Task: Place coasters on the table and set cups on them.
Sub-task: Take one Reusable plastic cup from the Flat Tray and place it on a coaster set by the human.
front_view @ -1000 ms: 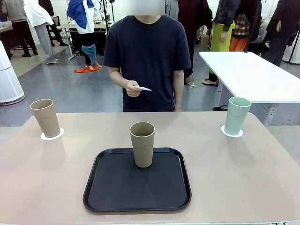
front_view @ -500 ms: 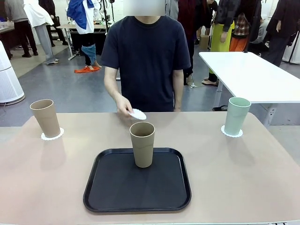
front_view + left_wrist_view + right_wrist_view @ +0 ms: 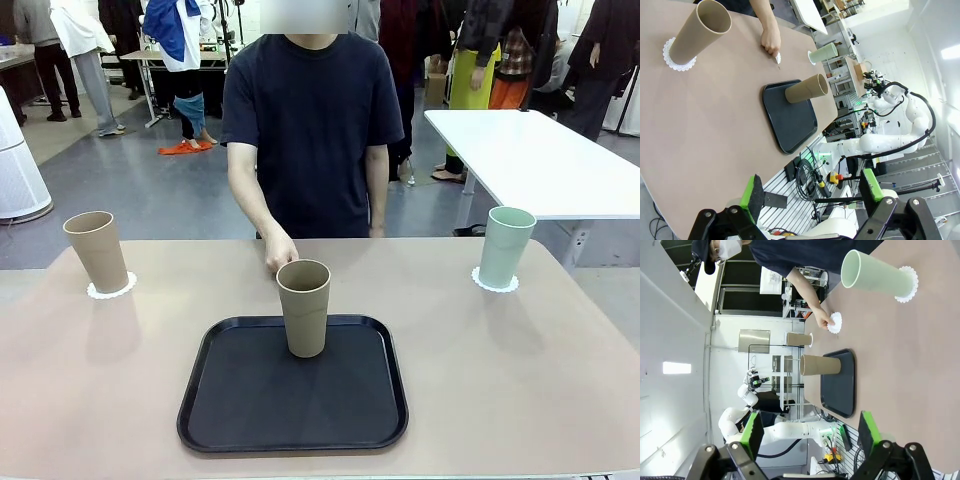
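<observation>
On the beige table [image 3: 520,380], a tan cup [image 3: 97,250] stands on a white coaster [image 3: 111,290] at the left. At the right a mint cup [image 3: 506,246] stands on another coaster [image 3: 495,284]. The second tan cup [image 3: 303,307] stands on the black tray [image 3: 293,395]. The person's hand [image 3: 280,254] presses the third coaster [image 3: 835,322] onto the table just beyond the tray; the centre cup hides it in the front view. My left gripper [image 3: 811,192] and right gripper [image 3: 809,432] hang open and empty, high above the near edge, far from every cup.
A white table [image 3: 530,160] stands beyond the far right corner. The person stands at the far side, in the middle. Bare tabletop lies on both sides of the tray.
The person's hand has come down from chest height with the coaster and now rests on the table behind the centre cup. Cups and tray have not moved.
</observation>
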You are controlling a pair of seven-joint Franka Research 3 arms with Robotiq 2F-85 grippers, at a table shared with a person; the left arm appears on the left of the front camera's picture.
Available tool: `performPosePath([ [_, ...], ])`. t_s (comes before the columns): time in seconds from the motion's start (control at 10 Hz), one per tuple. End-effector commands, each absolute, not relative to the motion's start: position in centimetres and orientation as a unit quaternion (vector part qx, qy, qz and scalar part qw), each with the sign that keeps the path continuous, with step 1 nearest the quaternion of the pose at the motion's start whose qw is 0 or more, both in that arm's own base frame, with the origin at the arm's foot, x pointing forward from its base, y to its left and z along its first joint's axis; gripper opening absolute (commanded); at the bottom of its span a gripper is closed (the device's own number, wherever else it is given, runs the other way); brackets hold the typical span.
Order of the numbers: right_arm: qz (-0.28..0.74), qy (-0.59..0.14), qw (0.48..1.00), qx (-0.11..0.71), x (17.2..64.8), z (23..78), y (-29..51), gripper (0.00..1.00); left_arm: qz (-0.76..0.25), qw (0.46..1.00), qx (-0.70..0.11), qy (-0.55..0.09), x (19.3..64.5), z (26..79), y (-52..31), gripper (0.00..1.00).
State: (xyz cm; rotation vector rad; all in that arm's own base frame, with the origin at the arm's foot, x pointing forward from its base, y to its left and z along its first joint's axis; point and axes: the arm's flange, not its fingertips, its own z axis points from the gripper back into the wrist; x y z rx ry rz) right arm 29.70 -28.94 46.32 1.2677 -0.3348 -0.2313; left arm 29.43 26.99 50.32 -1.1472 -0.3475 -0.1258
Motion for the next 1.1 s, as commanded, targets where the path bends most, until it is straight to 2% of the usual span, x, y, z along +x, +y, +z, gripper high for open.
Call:
performPosePath([
  [0.0,-0.106,-0.158,0.786,0.589,29.74,46.28,-29.08,1.0,-0.054,0.82,-0.545,-0.165,29.33,50.68,27.01,1.0],
  [1.0,-0.107,-0.155,0.786,0.588,29.7,46.32,-28.94,1.0,-0.054,0.82,-0.545,-0.165,29.33,50.68,27.01,1.0],
])
